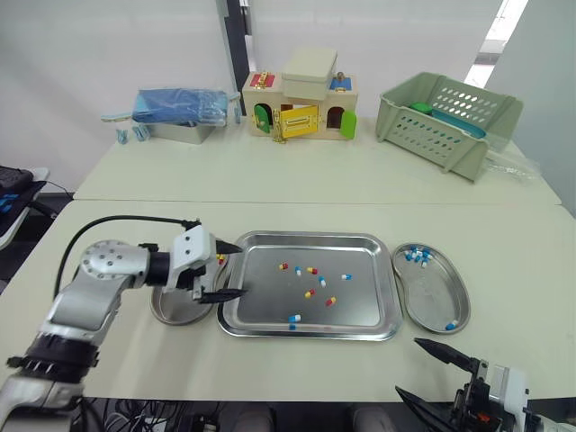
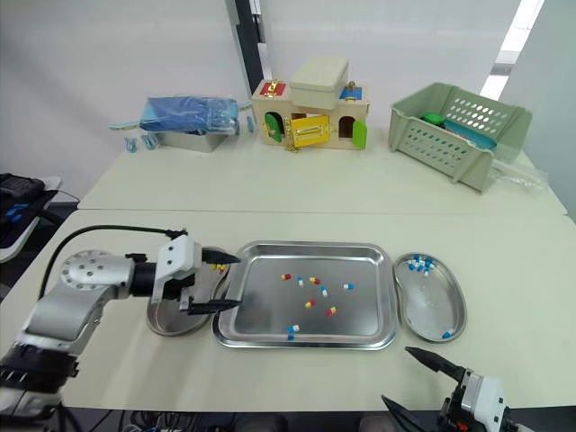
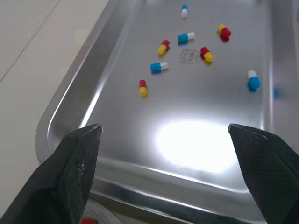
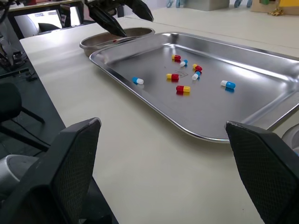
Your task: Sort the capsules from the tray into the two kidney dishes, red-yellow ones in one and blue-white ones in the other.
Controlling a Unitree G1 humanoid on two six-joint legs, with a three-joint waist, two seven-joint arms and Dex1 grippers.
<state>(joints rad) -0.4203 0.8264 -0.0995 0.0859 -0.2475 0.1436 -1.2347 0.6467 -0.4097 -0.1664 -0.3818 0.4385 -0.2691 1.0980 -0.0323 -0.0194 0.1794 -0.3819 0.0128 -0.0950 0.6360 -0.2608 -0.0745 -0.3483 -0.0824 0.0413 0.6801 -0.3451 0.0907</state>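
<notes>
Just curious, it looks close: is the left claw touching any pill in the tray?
Apart. The left wrist view shows the left gripper open, bare tray metal lying between its fingertips and the nearest red-yellow capsule.

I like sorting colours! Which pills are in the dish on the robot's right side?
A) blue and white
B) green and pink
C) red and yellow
A: the kidney dish on the robot's right holds blue-white capsules, a small bunch at its far end and one more near its front end.

Mixed capsules [image 1: 310,292] lie scattered in steel tray [image 1: 270,274].
</notes>
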